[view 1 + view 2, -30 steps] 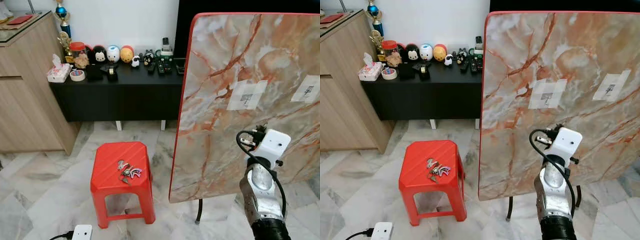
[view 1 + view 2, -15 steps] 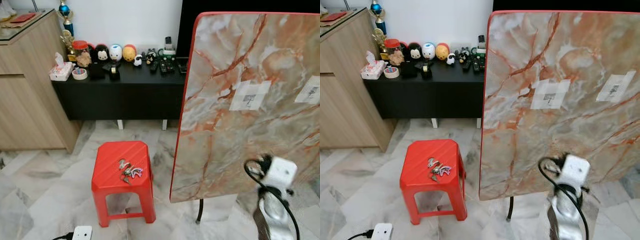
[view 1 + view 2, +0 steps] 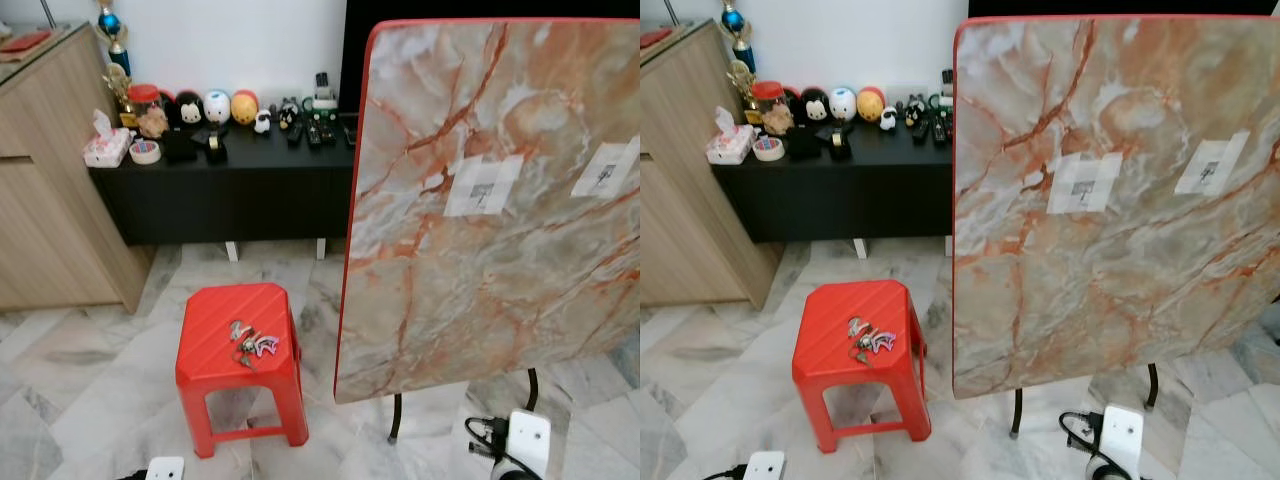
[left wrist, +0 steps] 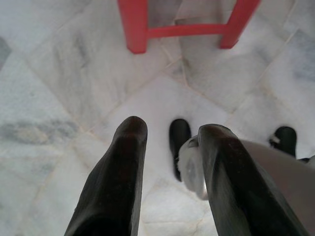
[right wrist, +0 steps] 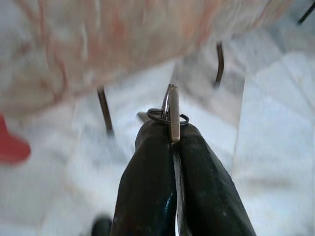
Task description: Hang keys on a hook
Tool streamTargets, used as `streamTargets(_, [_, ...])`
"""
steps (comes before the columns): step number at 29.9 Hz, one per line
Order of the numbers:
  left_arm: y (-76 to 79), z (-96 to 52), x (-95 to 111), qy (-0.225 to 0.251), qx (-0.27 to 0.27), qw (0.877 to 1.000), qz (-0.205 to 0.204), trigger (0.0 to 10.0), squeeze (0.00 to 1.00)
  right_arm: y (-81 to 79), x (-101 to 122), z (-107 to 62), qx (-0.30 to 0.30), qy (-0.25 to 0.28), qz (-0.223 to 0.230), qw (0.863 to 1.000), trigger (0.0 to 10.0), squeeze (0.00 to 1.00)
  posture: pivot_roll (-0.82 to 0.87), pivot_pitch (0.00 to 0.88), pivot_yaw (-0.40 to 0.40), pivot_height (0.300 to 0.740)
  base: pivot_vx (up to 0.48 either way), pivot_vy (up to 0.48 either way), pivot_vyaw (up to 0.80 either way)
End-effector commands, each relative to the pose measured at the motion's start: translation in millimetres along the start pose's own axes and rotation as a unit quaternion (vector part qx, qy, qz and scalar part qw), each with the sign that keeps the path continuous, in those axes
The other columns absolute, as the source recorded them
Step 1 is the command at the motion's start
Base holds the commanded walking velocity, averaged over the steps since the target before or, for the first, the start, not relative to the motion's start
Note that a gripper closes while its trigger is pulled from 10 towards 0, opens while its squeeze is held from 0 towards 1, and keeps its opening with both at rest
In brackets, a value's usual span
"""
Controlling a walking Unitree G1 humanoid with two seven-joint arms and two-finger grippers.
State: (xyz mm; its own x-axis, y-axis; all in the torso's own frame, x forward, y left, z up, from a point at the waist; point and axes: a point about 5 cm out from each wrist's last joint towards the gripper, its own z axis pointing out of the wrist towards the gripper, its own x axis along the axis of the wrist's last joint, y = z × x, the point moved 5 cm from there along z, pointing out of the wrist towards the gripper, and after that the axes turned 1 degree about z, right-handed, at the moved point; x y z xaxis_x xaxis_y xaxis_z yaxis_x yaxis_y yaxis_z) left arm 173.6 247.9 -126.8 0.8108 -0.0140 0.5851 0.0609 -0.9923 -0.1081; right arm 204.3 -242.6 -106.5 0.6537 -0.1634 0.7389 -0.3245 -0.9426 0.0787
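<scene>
Low at the frame's bottom right, right arm's wrist housing [image 3: 527, 440] sits under the tilted marble tabletop [image 3: 500, 210]. Right gripper [image 5: 173, 135] clamped on a key [image 5: 172, 115] — blade and ring stick out past the fingertips, roughly in line with the fingers. Two taped hooks on the slab: one mid-right [image 3: 483, 186], one at right edge [image 3: 603, 170], both well above the gripper, so the key has to travel up and forward; right arm clearly the one for it. Left gripper [image 4: 170, 137] hangs idle over the floor, jaws apart, empty. More keys [image 3: 254, 343] lie on the red stool [image 3: 215, 350] — lower left of centre.
</scene>
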Motion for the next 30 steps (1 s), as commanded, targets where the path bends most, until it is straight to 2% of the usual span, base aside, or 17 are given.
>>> streamTargets(1, [-2.4,-1.6,-7.2,-0.014,-0.002,1.0,0.004,10.0,0.0,7.9,-1.1,0.7,-0.014,-0.005,-0.002,1.0,10.0,0.0,0.04,0.0,-0.048,0.74,0.0,0.0,0.0])
streamTargets(3, [-5.2,-2.4,-9.0,-0.015,0.0,1.0,-0.001,10.0,0.0,17.2,-16.4,-2.2,-0.037,-0.037,0.015,0.998,10.0,0.0,0.05,0.0,-0.048,0.74,0.0,0.0,0.0])
streamTargets(7, [-7.8,-3.3,-10.8,-0.017,0.001,1.0,-0.003,10.0,0.0,16.2,-20.7,-3.3,-0.034,-0.043,0.013,0.998,10.0,0.0,0.05,0.0,-0.046,0.74,0.0,0.0,0.0])
streamTargets(9, [-10.1,-4.1,-12.2,-0.018,0.002,1.0,-0.005,10.0,0.0,17.9,-19.8,-3.2,-0.04,-0.04,0.001,0.998,10.0,0.0,0.05,0.0,-0.045,0.74,0.0,0.0,0.0])
streamTargets(14, [-12.6,-4.6,-13.7,-0.022,0.004,1.0,-0.007,10.0,0.0,18.4,-21.2,-3.5,-0.045,-0.041,0.013,0.998,10.0,0.0,0.05,0.0,-0.043,0.74,0.0,0.0,0.0])
streamTargets(18, [-10.6,-2.8,-8.1,-0.018,0.001,1.0,-0.007,10.0,0.0,18.9,-20.2,-3.2,-0.047,-0.039,0.01,0.998,10.0,0.0,0.05,0.0,-0.043,0.74,0.0,0.0,0.0])
streamTargets(23, [-11.8,-0.8,-0.6,-0.013,0.001,1.0,-0.007,10.0,0.0,17.1,-16.5,-1.7,-0.045,-0.035,0.015,0.998,10.0,0.0,0.05,0.0,-0.045,0.74,0.27,0.0,0.0])
streamTargets(30, [-38.9,-6.8,-2.6,-0.013,0.014,1.0,-0.01,10.0,0.0,17.8,-12.2,-0.1,-0.048,-0.03,0.021,0.998,10.0,0.0,0.05,0.0,-0.046,0.74,0.279,0.0,0.0])
